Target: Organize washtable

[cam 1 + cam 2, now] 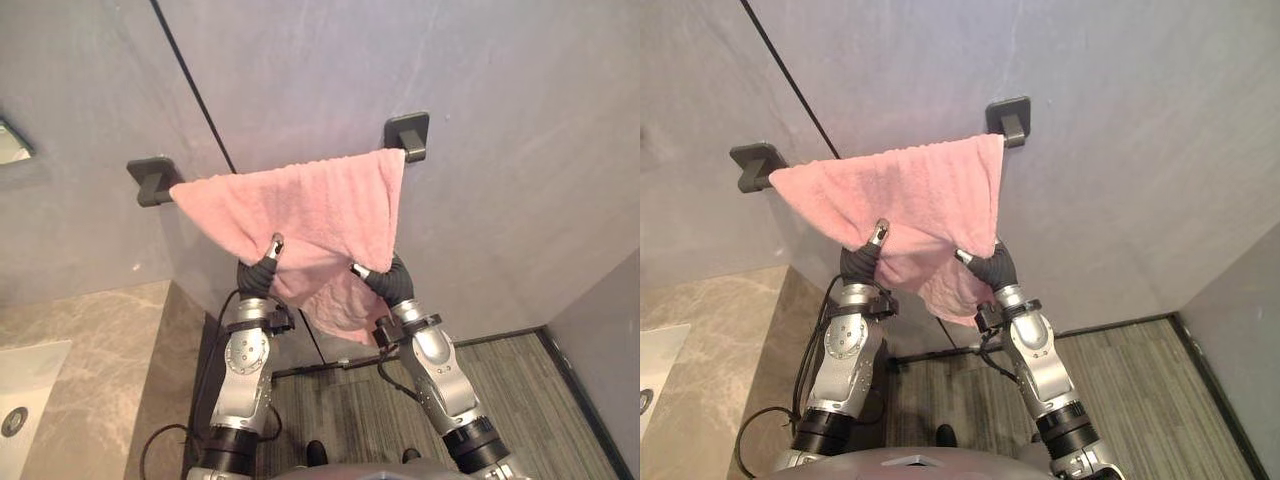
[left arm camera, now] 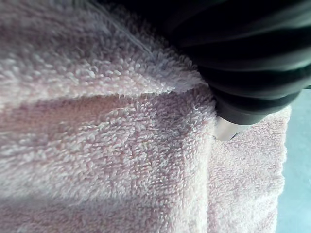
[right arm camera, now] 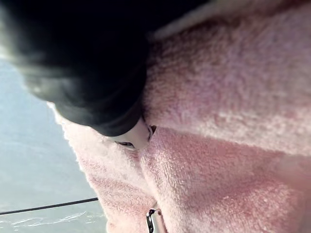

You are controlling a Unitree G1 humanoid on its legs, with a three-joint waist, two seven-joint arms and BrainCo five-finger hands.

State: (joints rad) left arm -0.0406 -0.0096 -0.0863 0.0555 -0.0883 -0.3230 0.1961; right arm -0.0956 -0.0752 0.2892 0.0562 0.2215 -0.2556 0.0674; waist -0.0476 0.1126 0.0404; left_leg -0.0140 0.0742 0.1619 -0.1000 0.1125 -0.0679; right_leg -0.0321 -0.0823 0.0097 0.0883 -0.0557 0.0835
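A dark towel rail (image 1: 408, 133) spans the upper middle of the frame on a grey wall (image 1: 500, 80), with a pink towel (image 1: 300, 205) draped unevenly over it. At lower left, a beige stone counter (image 1: 100, 340) has a white basin (image 1: 25, 385) set in it.

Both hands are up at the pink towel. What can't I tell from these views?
Rail between the brackets: hidden by the towel.
Sink: cut off by the left eye view's edge.
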